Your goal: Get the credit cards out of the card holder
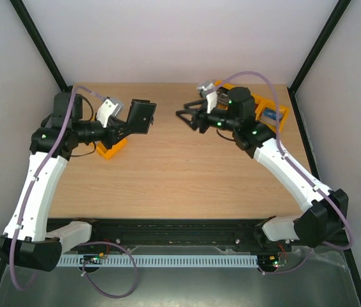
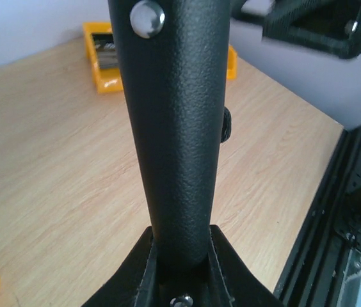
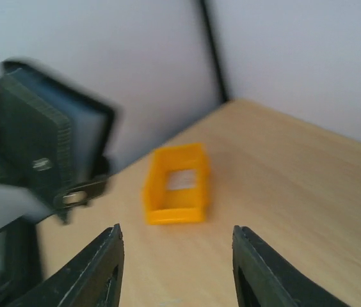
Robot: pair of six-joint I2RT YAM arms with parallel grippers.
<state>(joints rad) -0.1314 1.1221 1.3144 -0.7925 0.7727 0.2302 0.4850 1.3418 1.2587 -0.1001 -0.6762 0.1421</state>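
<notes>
Your left claw (image 1: 129,123) is clamped on the card holder (image 1: 143,117) and holds it off the table (image 1: 180,173), with the far end of the case pointing toward your right claw (image 3: 177,233). The right claw is spread wide and carries nothing. In its own wrist view the holder sits ahead of it and to the left of its left finger, clear of both fingers. A yellow tray (image 3: 174,185) lies on the table straight ahead, well beyond the gap.

You cannot make out the credit cards themselves. At the holder's edge only a pale grey-blue lining (image 3: 89,137) shows inside the black cover, and it is blurred. Judge them to be inside.

Expect the case to be light, with a pebbled skin that grips well, as the left wrist view shows. It folds, so it will likely flex or swing open at the spine if you push on one leaf. Its snap tab (image 2: 225,125) sticks out on the side to the right of the left claw.

The cards should be thin, stiff and slick, and they will probably drag in the clear pockets. Take one by whatever edge stands proud of the pocket, pinching flat across its faces. Pull along the pocket's line while the left claw braces the case. A pinch on a corner alone may slip.
</notes>
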